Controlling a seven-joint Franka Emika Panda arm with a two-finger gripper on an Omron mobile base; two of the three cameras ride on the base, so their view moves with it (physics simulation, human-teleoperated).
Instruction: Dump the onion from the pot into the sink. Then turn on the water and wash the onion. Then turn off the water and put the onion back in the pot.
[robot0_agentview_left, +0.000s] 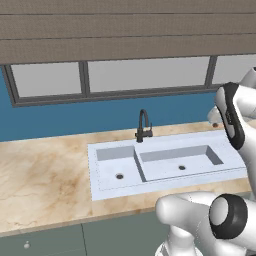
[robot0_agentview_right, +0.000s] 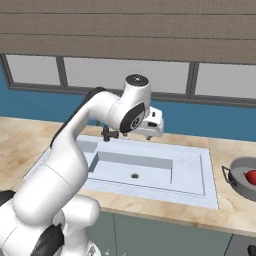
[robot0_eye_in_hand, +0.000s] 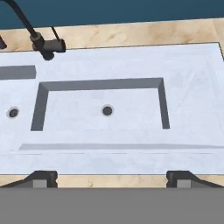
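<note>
A: Left base view first. Sink (robot0_agentview_left: 165, 162) at centre of the marble counter (robot0_agentview_left: 45, 175), small basin toward 9, large basin toward 3, a dark drain in each. Both basins dry and bare. Faucet (robot0_agentview_left: 143, 126) at 12 of the sink, no stream. Arm rising at 4–5 and blocking the counter's right end.

B: Right base view?

A: Pot (robot0_agentview_right: 245, 179) on the counter at 3, just past the sink's right edge, cut by the frame. Onion (robot0_agentview_right: 251, 176) inside it, red, only partly visible. One dark side handle (robot0_agentview_right: 227, 176) poking out toward 9. Gripper (robot0_agentview_right: 150, 134) above the sink's back edge, near the faucet, nowhere near the pot. Fingers hard to read here.

B: Hand view?

A: Looking down at the large basin, drain at centre, faucet at 11. Two finger tips (robot0_eye_in_hand: 43, 178) at 7 and 5, set wide, nothing between. So: spread and empty.

B: Handling?

A: Pot likely rigid metal, moderately heavy, too wide for the fingers across the body. Best bet: pinch the rim or that side handle, then tilt over the large basin. Smooth rim probably slippery, so a deep, square bite. Onion likely light, firm, round; apt to roll on the flat basin floor. For the return trip, pinch across its widest middle, gently.

B: Progress?

A: Nothing done yet, judging by the onion's place in the pot.
</note>
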